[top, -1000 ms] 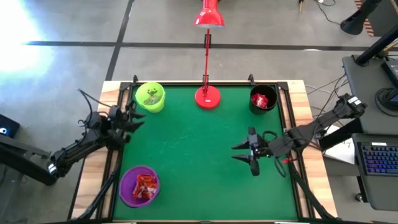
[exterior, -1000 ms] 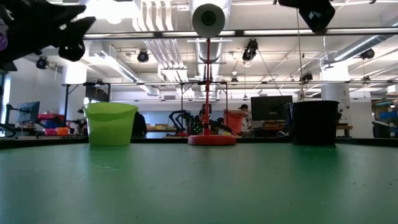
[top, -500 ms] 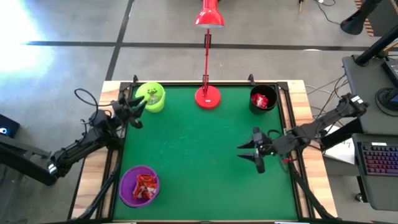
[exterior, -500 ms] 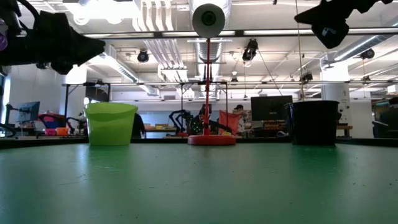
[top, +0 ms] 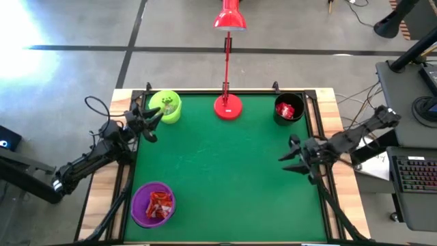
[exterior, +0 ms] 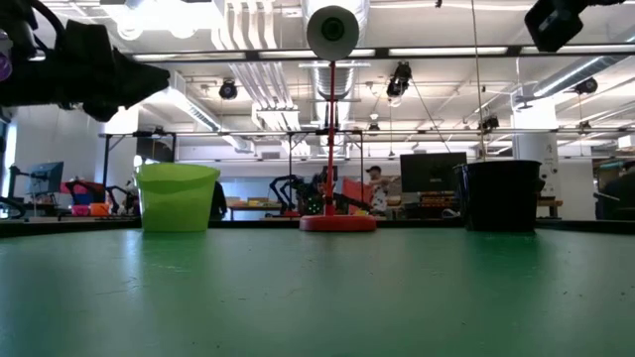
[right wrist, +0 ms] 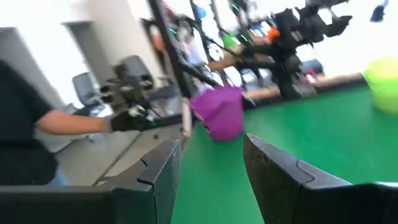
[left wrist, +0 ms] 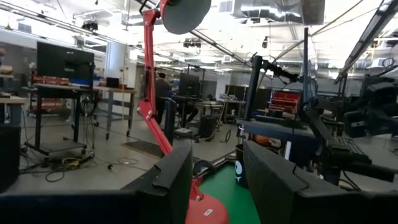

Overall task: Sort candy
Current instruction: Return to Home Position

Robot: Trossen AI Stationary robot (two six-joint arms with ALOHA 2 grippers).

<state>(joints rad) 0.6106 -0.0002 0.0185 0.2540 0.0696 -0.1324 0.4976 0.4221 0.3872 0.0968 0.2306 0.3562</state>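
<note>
The candy lies sorted in three cups standing on the green mat. Red pieces fill the purple cup near the left front. Greenish pieces lie in the lime cup at the far left, and red pieces in the black cup at the far right. My left gripper hovers open at the left edge, just short of the lime cup, and holds nothing. My right gripper hovers open near the right edge, pointing level across the mat, also holding nothing.
A red desk lamp stands with its base at the far edge between the lime and black cups, its pole leaning away. A raised dark frame borders the mat. The mat's middle is bare. A person's sleeve and hand show beyond the table.
My right gripper has drawn back toward the table's right edge, still open and holding nothing. My left gripper has turned at the wrist, swinging its fingers toward the lime cup, and stays open. The cups and candy have not moved.
</note>
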